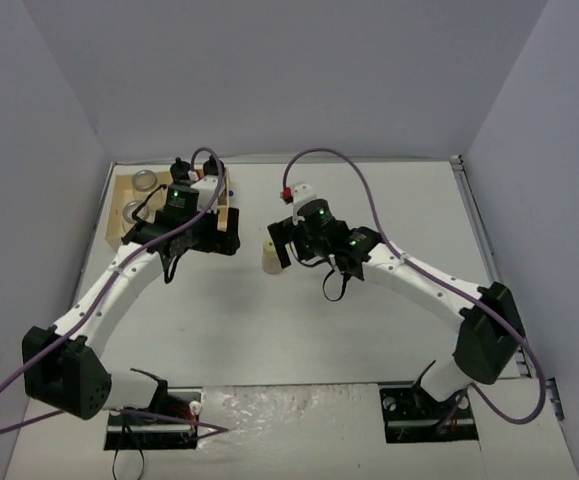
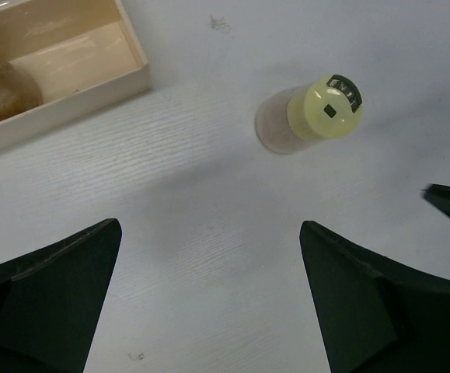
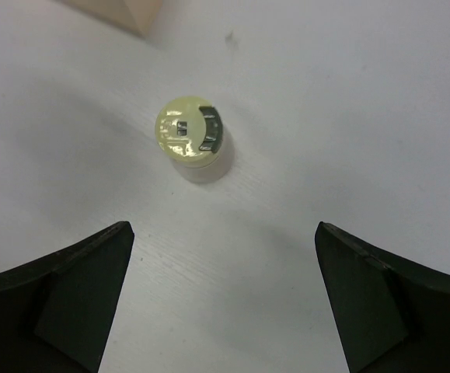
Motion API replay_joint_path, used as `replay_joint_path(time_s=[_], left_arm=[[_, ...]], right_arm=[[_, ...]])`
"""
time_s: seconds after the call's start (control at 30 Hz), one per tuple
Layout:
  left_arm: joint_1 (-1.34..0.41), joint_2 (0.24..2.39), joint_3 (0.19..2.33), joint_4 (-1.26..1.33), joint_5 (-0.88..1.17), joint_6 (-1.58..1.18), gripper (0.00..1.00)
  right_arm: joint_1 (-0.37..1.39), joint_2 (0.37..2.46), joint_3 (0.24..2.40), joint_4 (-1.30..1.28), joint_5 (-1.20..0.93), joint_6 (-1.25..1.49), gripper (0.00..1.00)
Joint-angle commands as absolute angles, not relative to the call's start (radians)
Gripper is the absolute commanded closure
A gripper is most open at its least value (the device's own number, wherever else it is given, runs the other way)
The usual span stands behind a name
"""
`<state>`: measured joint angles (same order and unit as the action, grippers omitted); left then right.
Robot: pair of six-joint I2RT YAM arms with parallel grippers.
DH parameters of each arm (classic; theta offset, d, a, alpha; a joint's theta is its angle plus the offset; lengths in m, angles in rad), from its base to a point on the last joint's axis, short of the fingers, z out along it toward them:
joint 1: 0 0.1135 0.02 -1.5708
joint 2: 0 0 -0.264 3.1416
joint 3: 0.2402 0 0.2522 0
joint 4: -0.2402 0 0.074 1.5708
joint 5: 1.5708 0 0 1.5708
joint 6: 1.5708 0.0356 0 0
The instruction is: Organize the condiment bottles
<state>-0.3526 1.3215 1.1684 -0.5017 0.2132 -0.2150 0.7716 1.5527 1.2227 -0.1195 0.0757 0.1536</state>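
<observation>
Yellow-capped bottle (image 3: pixel 190 141) stands untouched, left end effector (image 2: pixel 211 233) and right end effector (image 3: pixel 225 231) spread wide.

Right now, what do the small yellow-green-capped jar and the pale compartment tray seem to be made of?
The small yellow-green-capped jar: probably clear glass or plastic, since beige contents show through; its cap looks like smooth plastic. The pale compartment tray: likely bare light wood, matt, with thick flat walls.

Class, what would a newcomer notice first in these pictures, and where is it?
A lone yellow-capped jar stands upright on the white table, out in the open. The left tool and the right tool both hang open near it, holding nothing. A wooden tray sits at the table's far left.
</observation>
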Motion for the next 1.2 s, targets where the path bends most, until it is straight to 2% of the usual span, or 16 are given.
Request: replay_joint_path(time_s=[0.0, 0.27, 0.57, 0.67, 0.83, 1.07, 1.17], left_arm=[[-0.41, 1.377, 1.214, -0.35, 0.242, -0.169, 0.03], [-0.537, 1.559, 1.331, -0.329, 0.264, -0.053, 0.03], [-0.572, 1.72, 1.435, -0.357, 0.222, -0.003, 0.04], [-0.574, 1.765, 1.462, -0.381, 0.215, 0.0, 0.1], [-0.581, 1.788, 1.484, -0.384, 0.231, 0.032, 0.35], [-0.592, 1.757, 1.495, -0.404, 0.219, 0.015, 0.82], [-0.583, 1.705, 1.499, -0.406, 0.154, -0.008, 0.9]], right_arm=[[0.716, 1.255, 1.043, -0.111, 0.225, 0.22, 0.0], [0.498, 0.943, 0.873, -0.126, 0.273, 0.308, 0.0], [0.465, 0.928, 0.882, -0.133, 0.246, 0.302, 0.0], [0.46, 0.931, 0.89, -0.133, 0.247, 0.292, 0.0], [0.447, 0.943, 0.897, -0.135, 0.24, 0.275, 0.0], [0.436, 0.957, 0.9, -0.132, 0.232, 0.272, 0.0], [0.431, 0.961, 0.902, -0.133, 0.225, 0.27, 0.0]])
